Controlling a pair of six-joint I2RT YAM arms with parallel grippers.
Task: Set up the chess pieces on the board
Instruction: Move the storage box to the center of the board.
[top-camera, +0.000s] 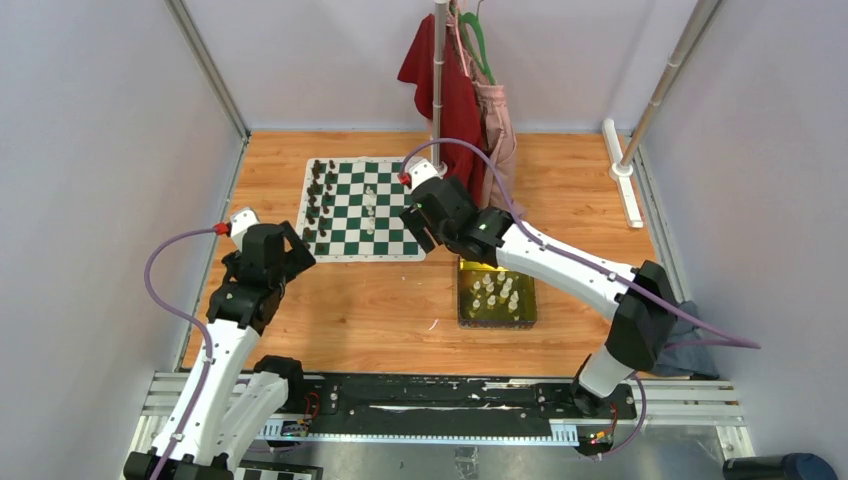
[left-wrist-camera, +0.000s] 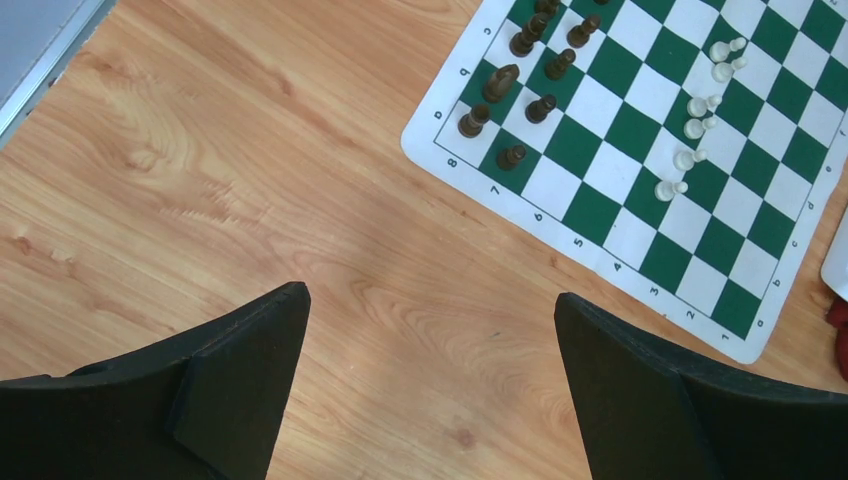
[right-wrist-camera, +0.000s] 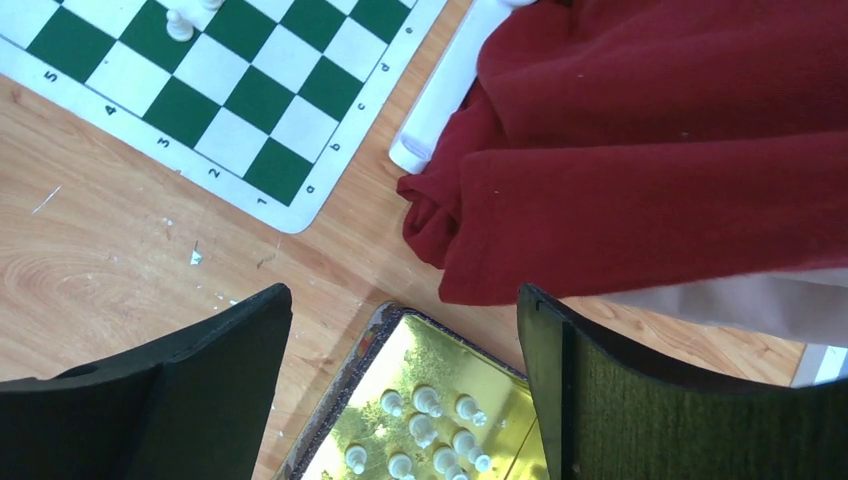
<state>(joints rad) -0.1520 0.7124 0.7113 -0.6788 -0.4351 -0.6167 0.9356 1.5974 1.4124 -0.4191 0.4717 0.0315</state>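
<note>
Left gripper (left-wrist-camera: 430, 300) and right gripper (right-wrist-camera: 405, 292) are hanging open and empty, six cream pawns (left-wrist-camera: 697, 127) are standing on the board (left-wrist-camera: 590, 215), and more cream chess pieces (right-wrist-camera: 425, 402) are standing in the yellow-green tray (right-wrist-camera: 440, 350) beside it.

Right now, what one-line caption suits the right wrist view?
Open right end effector frames the yellow-green tray of white chess pieces, with a red cloth and the board's corner beyond.

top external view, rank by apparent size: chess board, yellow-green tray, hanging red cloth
1. chess board
2. hanging red cloth, unsure: it hangs nearer the camera, which may inflate it
3. yellow-green tray
</note>
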